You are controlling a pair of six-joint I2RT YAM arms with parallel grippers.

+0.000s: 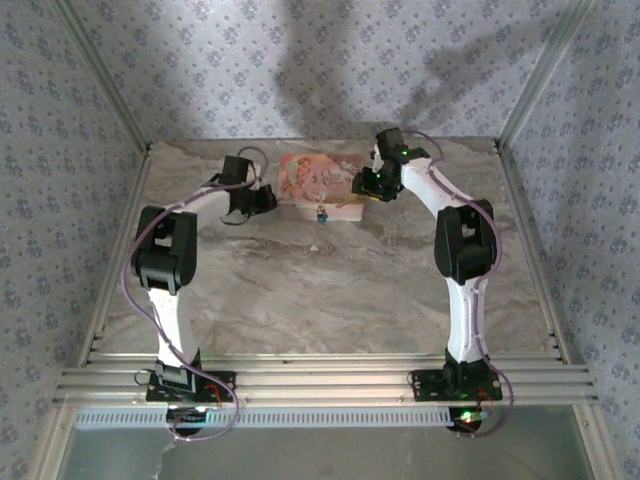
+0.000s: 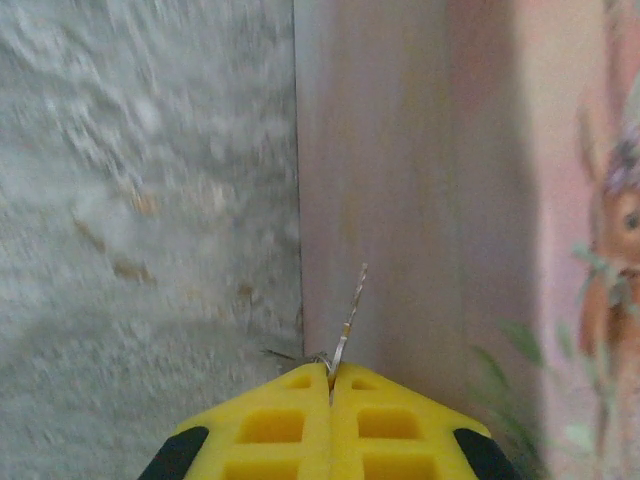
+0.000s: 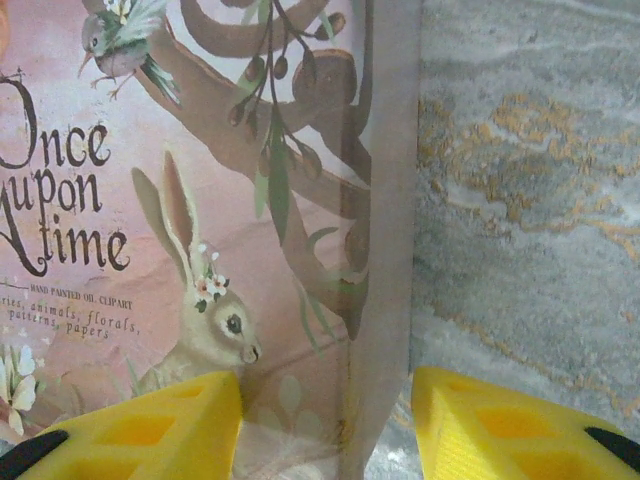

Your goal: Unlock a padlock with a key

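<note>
Grey-veined marble covers the bench (image 1: 320,300), and at its near edge two arms are bolted side by side on a band of aluminium rails (image 1: 320,385). Beyond the bases lies a wide bare stretch of bench, open from one side frame to the other.

Further out sits one padlock (image 1: 322,215), tiny and blue-bodied, at the middle of the near side of one flat pink box (image 1: 320,182). Whether it hangs from the box or only rests against it cannot be told. The box lies near the back edge, its long side across the bench, with bare bench to its left and right.

One left gripper (image 1: 264,200) is at the box's left end. In the left wrist view its yellow fingers (image 2: 290,420) are clenched together on one thin metal key (image 2: 348,315), which sticks out past their tips just beside the box's pink side wall.

One right gripper (image 1: 363,185) is at the box's right end. Its two fingers stand apart, released, astride the box's right edge: one over the printed lid with its hare and bird, the other over the bench just beside the side wall.

Behind the box a narrow strip of bench meets the blue-flowered back wall (image 1: 320,70).
</note>
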